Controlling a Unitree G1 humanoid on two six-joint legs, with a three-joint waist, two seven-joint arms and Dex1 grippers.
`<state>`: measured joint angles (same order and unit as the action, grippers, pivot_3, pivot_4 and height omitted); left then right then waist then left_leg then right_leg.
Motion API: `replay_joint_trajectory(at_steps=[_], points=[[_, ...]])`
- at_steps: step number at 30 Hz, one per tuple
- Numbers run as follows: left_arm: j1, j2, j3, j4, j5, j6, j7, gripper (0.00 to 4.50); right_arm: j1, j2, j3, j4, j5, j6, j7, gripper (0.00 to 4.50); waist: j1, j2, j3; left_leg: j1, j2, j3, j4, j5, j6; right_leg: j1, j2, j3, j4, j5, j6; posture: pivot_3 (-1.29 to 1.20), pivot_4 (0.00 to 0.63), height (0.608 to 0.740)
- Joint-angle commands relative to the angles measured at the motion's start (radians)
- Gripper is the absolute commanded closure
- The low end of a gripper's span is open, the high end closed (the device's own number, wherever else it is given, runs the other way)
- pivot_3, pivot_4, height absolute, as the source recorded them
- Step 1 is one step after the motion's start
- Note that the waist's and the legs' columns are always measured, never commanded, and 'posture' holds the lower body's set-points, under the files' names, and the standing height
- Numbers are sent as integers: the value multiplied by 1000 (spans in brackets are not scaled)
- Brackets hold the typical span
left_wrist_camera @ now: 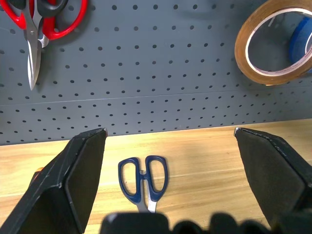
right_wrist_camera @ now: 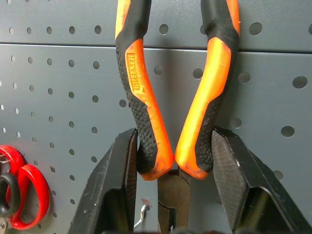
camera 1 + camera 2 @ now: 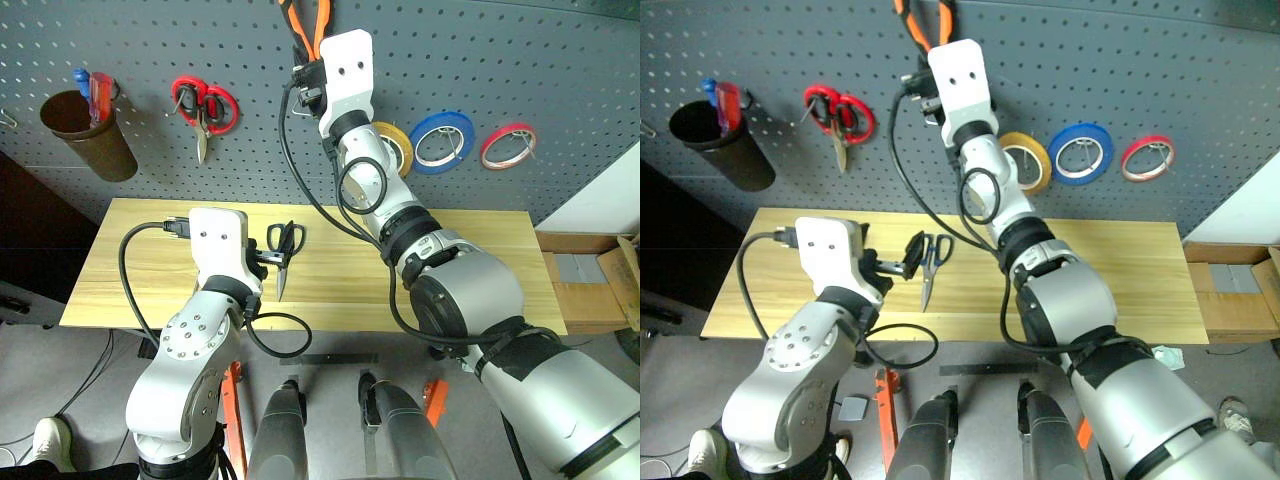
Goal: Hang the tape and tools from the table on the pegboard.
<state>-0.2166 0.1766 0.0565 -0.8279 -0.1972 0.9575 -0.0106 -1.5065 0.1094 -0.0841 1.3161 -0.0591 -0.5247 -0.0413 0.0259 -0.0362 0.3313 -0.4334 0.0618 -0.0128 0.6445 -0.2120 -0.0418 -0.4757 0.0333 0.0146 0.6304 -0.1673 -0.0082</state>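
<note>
Right gripper (image 2: 173, 168): closed on the pliers (image 2: 170, 92) near the head, handles pointing up, raised against the upper pegboard (image 3: 540, 60).
Pliers lettering: embossed on one orange handle, too small to read.
Left gripper (image 1: 170, 161): wide open, empty, held level over the table (image 3: 480, 270), aimed at the pegboard.
Blue scissors (image 1: 143, 176): lay flat on the table just ahead of the left gripper, dark-blue loops toward the pegboard, blades toward the robot.
Yellow tape (image 1: 275, 41): hung on the pegboard, partly behind the right arm in the head views.
Blue tape roll (image 3: 442, 142): hung just beside the yellow one.
Red tape roll (image 3: 508, 146): hung beyond the blue roll, farther right.
Red scissors (image 3: 204, 108): hung on the pegboard, blades down, left of the right arm.
Table surface: pale wood grain, pushed against the foot of the pegboard.
Pegboard: dark grey, regular rows of small holes.
Cup (image 3: 88, 135): dark brown, mounted tilted on the pegboard at far left; held a red-handled tool (image 3: 99, 96) with a blue-topped item beside it.
Cardboard box (image 3: 590, 280): stood past the table's right end.
Floor: grey.
</note>
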Motion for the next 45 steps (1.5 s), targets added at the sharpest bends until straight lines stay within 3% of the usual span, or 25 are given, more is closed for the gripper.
replay_joint_trajectory(at_steps=[1,17,45], points=[[-11,5,9,-36,-2,-6,-3,0,-14,-8,-11,-13,1,14,-3,2714,0,0,0,0,0,0,0,0,0,0,0,0,0,0,0,183,321,740],[12,1,9,-46,4,-13,1,0,-68,10,-34,-24,18,-17,-12,2714,0,0,0,-1,0,0,-1,0,0,0,0,0,-1,0,0,195,314,740],[7,20,21,-39,1,-9,-6,0,81,52,51,-15,-66,93,13,2714,0,0,0,0,0,0,-1,0,0,0,0,0,-1,0,0,190,326,740]])
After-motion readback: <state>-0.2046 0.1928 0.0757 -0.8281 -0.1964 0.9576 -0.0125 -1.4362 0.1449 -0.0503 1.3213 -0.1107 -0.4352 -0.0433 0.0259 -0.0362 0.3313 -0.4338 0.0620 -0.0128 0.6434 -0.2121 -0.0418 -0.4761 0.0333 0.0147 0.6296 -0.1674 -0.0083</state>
